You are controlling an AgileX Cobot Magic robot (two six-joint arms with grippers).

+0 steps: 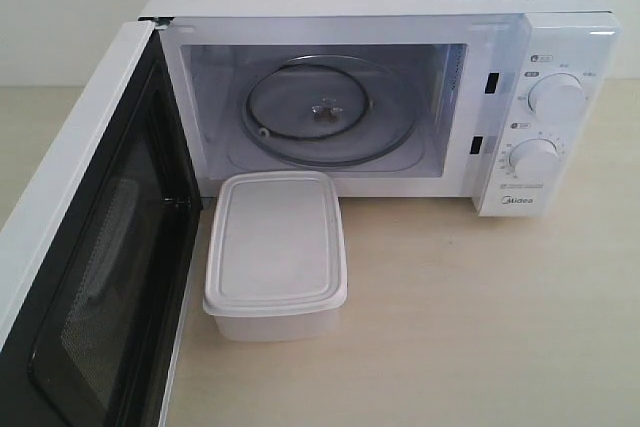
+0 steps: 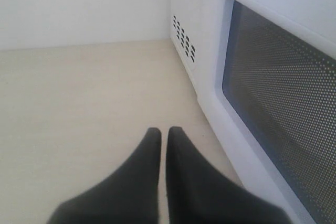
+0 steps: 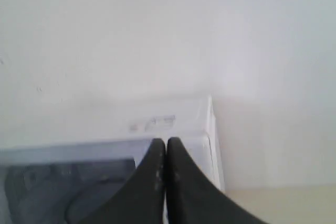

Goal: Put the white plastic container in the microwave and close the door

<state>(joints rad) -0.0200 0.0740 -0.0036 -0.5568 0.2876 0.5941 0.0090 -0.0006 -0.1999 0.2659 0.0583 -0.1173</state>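
The white plastic container (image 1: 276, 252) stands lidded on the table, just in front of the microwave's (image 1: 400, 97) open cavity, toward its left side. The glass turntable (image 1: 325, 112) inside is bare. The door (image 1: 90, 247) is swung wide open to the left, black inner frame facing the container. Neither gripper shows in the exterior view. My left gripper (image 2: 163, 132) is shut with nothing in it, low over the table beside the door's outer window (image 2: 283, 114). My right gripper (image 3: 166, 142) is shut and empty, looking at the microwave (image 3: 173, 129) from in front.
The light wooden table (image 1: 480, 327) stretches in front and to the right of the microwave. Two round dials (image 1: 556, 97) sit on the right panel. Vent holes (image 2: 184, 38) mark the microwave's side. A white wall stands behind.
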